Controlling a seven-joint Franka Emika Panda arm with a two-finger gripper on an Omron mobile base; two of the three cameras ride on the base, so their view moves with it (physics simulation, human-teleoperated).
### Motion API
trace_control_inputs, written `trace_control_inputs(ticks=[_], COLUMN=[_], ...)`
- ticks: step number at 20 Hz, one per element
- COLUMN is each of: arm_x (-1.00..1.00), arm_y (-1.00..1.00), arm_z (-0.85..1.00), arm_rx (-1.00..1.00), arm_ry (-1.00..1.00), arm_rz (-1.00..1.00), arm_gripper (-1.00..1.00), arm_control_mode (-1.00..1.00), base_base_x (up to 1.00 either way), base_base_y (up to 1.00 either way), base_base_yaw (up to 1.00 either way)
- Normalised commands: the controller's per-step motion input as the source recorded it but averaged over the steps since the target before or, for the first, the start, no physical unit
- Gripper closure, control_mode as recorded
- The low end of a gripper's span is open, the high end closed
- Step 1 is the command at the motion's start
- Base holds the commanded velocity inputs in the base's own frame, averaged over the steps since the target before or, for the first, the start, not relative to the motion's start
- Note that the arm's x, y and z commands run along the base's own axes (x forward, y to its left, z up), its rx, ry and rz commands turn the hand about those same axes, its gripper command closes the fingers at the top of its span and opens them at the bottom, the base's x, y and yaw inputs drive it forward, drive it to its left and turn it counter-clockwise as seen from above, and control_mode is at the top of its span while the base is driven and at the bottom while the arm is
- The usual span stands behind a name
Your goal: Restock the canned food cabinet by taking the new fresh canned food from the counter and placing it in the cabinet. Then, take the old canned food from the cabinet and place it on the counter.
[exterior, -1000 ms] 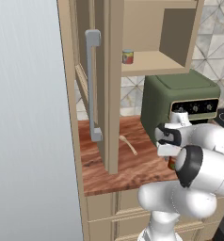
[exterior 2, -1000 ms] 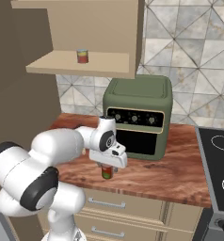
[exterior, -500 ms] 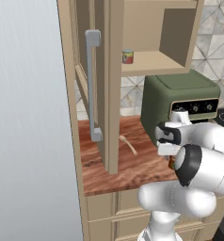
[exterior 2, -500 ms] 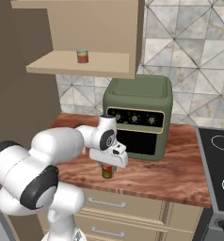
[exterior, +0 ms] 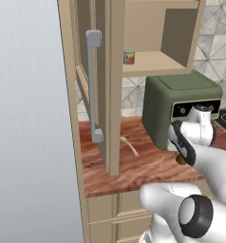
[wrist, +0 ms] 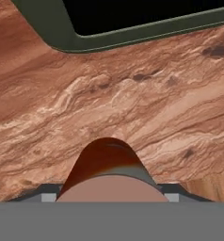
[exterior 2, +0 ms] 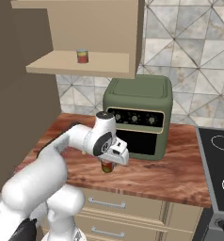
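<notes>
The gripper (exterior 2: 108,165) hangs just over the counter (exterior 2: 180,172) in front of the dark green oven (exterior 2: 141,115), pointing down, and a small can (exterior 2: 107,167) sits right under it between the fingers — the new fresh canned food by its reddish label. In the hand view the can (wrist: 107,169) fills the space between the finger tips, its rounded red-brown side and flat top close to the lens, so the jaws look closed narrowly about it. Whether its base rests on the wood or hangs a little above it I cannot tell. From the left base view only a sliver of the can (exterior: 181,159) peeps out below the white wrist.

The counter is a reddish-brown slab with swirling wood grain and a thin tan edge. The oven is boxy with rounded corners, a black glass door and a row of knobs.

Up on the cabinet (exterior: 148,28) shelf — plain light tan wood — stands the old canned food (exterior 2: 82,55), a small cylinder with a silver lid and red-and-yellow label. The open door carries a long grey bar handle (exterior: 92,85).
</notes>
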Motion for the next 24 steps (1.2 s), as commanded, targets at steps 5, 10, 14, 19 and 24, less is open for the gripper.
trace_control_inputs(ticks=[5, 10, 14, 19, 24], arm_x=[-0.39, -0.34, -0.17, 0.0, 0.03], arm_y=[0.03, 0.15, 0.2, 0.19, 0.13], arm_z=[1.0, 1.0, 1.0, 1.0, 1.0], arm_rx=[0.0, 0.0, 0.0, 0.0, -0.03], arm_ry=[-0.47, -0.41, -0.36, -0.3, -0.15], arm_rz=[0.0, 0.0, 0.0, 0.0, 0.0], arm_gripper=[1.0, 1.0, 1.0, 1.0, 1.0], arm_control_mode=[-1.0, -1.0, -1.0, -1.0, -1.0], base_base_x=[0.0, 0.0, 0.0, 0.0, 0.0], base_base_y=[0.0, 0.0, 0.0, 0.0, 0.0], base_base_yaw=[0.0, 0.0, 0.0, 0.0, 0.0])
